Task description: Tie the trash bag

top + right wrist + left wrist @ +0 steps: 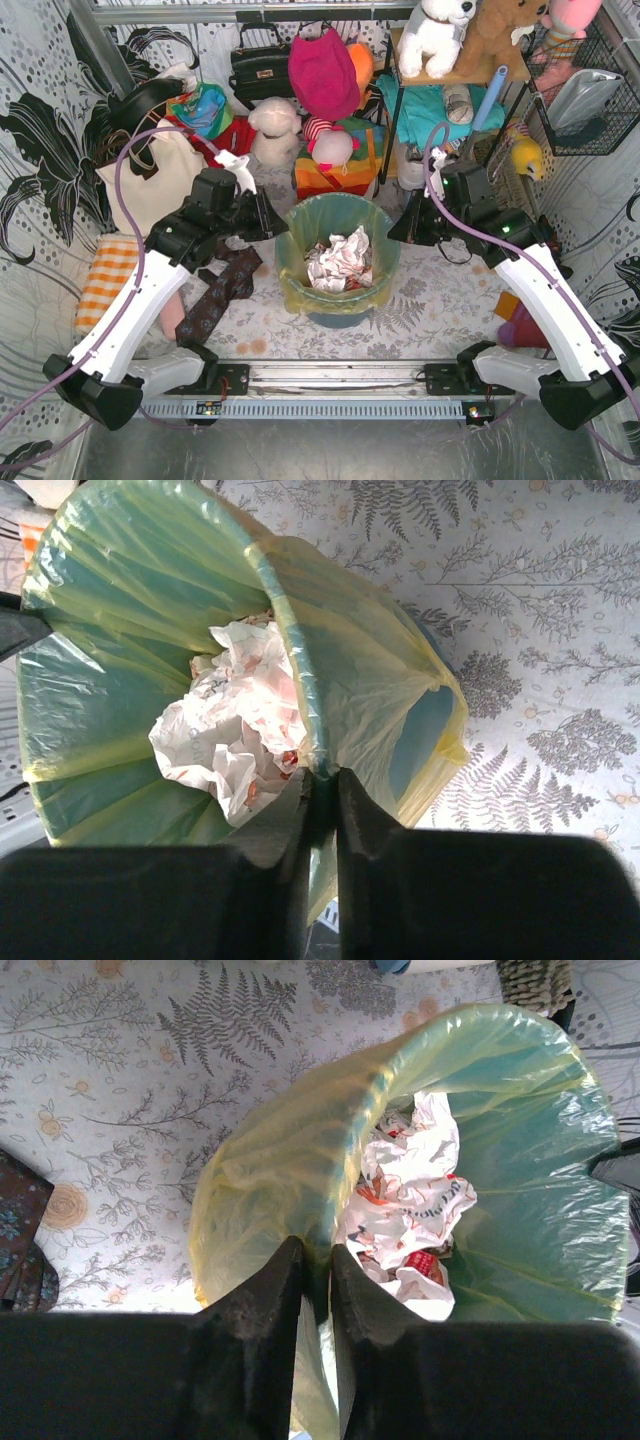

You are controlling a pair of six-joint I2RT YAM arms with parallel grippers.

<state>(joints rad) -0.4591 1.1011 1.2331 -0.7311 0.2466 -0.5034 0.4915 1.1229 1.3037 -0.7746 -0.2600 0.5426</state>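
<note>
The yellow translucent trash bag (300, 290) lines the round teal bin (340, 317) at the table's middle, its top folded over the rim. Crumpled white paper (338, 258) lies inside. My left gripper (277, 226) is at the bin's left rim, shut on the bag's folded edge there; in the left wrist view (317, 1252) the jaws straddle rim and bag (270, 1170). My right gripper (400, 232) is at the right rim, shut on the bag's edge; in the right wrist view (322, 777) the jaws pinch the rim and bag (370, 690).
A dark patterned cloth (218, 290) lies left of the bin. A cream tote (150, 185), handbags and plush toys (275, 130) crowd the back. A shelf (440, 80) and wire basket (580, 100) stand at back right. An orange checked cloth (105, 280) is far left.
</note>
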